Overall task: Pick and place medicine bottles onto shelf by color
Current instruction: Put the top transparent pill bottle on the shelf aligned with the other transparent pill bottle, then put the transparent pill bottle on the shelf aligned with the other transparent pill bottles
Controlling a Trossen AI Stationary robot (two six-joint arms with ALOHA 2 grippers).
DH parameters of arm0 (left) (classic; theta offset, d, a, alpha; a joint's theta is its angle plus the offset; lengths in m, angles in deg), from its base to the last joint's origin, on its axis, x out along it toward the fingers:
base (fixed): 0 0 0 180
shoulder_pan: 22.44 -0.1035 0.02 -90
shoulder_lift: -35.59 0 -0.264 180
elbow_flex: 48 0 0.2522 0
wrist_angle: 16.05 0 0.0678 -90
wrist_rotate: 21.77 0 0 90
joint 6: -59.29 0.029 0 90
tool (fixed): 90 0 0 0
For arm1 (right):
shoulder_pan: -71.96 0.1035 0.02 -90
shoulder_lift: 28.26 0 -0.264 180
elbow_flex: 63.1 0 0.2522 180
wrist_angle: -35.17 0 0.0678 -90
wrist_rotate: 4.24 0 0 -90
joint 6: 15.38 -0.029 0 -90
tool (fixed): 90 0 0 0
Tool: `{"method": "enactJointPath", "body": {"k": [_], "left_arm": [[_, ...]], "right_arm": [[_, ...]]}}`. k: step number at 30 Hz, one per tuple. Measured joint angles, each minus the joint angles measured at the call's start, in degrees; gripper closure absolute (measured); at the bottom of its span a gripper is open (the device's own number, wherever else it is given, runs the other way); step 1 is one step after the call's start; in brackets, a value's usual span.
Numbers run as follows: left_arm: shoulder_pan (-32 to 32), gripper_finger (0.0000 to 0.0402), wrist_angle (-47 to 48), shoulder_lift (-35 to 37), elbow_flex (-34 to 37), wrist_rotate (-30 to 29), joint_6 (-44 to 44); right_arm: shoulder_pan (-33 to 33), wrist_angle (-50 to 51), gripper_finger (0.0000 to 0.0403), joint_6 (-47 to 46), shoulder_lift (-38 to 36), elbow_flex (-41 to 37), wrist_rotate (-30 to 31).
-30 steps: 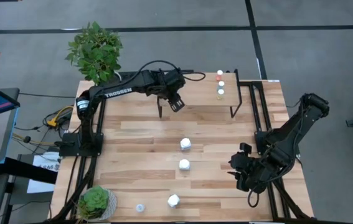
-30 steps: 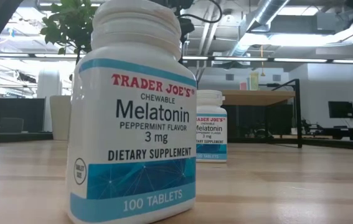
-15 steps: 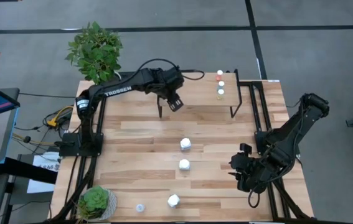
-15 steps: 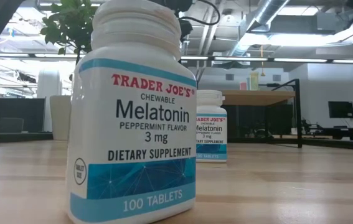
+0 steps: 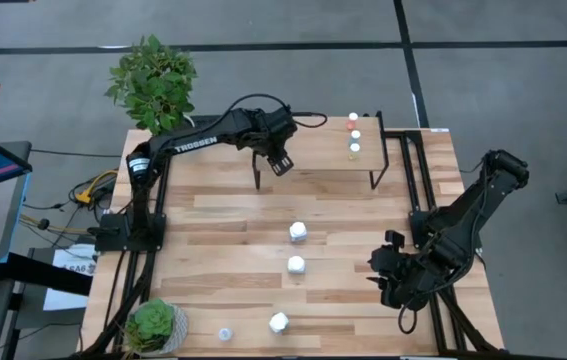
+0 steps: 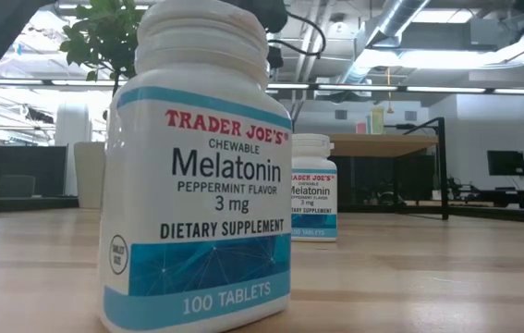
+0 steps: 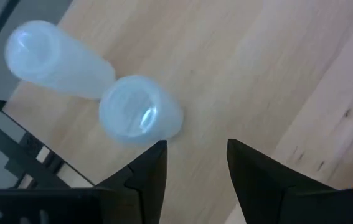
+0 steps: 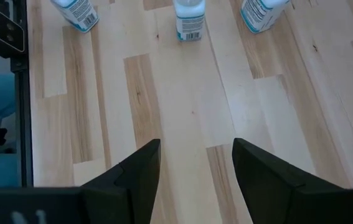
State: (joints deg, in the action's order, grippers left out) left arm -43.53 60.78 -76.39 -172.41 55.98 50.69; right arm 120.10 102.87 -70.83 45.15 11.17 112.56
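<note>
Three white bottles (image 5: 296,265) stand in a row on the table (image 5: 213,230). The right gripper (image 5: 383,280) waits beside them, fingers apart, empty. Farther back, the left gripper (image 7: 196,163) hangs over the shelf (image 5: 313,155), fingers apart, empty, above two pale bottles (image 7: 140,117). Three small bottles (image 5: 354,135) stand at the shelf's other end.
</note>
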Motion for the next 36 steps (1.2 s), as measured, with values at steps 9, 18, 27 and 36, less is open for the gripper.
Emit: {"method": "enactJointPath", "body": {"k": [9, 18, 27, 36], "left_arm": [[0.63, 0.0246, 0.26, 1.16, -1.02, 3.61, -0.84], [9.18, 0.0246, 9.89, 3.71, -4.42, 8.83, -2.11], [21.89, 0.0246, 22.30, 4.39, -4.42, 7.23, -2.51], [38.15, 0.0246, 26.90, 4.37, -4.42, 7.86, -4.17]], "right_arm": [[0.00, -0.03, 0.0182, -0.04, 0.00, 0.00, 0.02], [0.22, -0.27, 0.0182, -0.23, -0.02, 0.00, 0.02], [0.26, -0.71, 0.0182, -0.40, -0.02, 0.00, 0.02], [0.26, -1.24, 0.0182, -5.00, -0.01, 0.00, 0.06]]}}
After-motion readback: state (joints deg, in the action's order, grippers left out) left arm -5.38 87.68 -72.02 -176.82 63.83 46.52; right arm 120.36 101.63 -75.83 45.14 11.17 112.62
